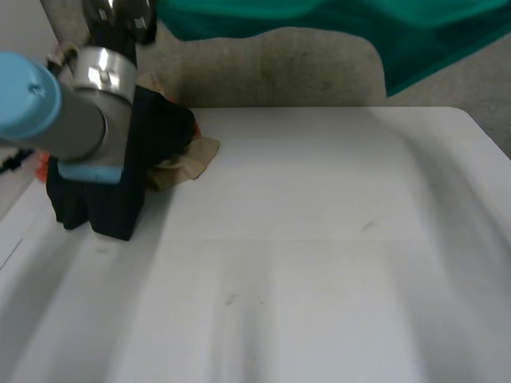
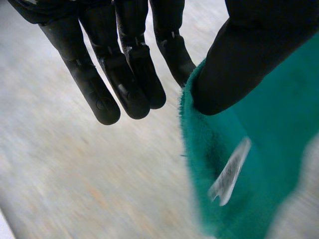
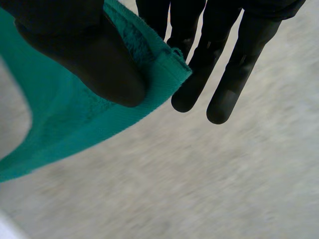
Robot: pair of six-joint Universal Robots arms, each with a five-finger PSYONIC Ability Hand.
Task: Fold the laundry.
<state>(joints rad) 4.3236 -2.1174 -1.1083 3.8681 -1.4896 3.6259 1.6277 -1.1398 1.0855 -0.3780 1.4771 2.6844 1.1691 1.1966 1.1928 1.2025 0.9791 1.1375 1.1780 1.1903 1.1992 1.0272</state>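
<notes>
Fingers [image 2: 177, 57] of left hand [image 2: 249, 64], right hand [image 3: 84, 55] pinch one green towel [image 3: 60, 134].

No text can be read anywhere; the small white tag [image 2: 230, 172] on the green towel [image 2: 269, 164] is too blurred to make out.

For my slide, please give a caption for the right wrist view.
Right hand pinching a corner of the green towel between thumb and straight fingers.

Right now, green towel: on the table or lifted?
Lifted: the green towel is held up in the air above the table, pinched under the thumbs of the left robot hand and right robot hand.
</notes>
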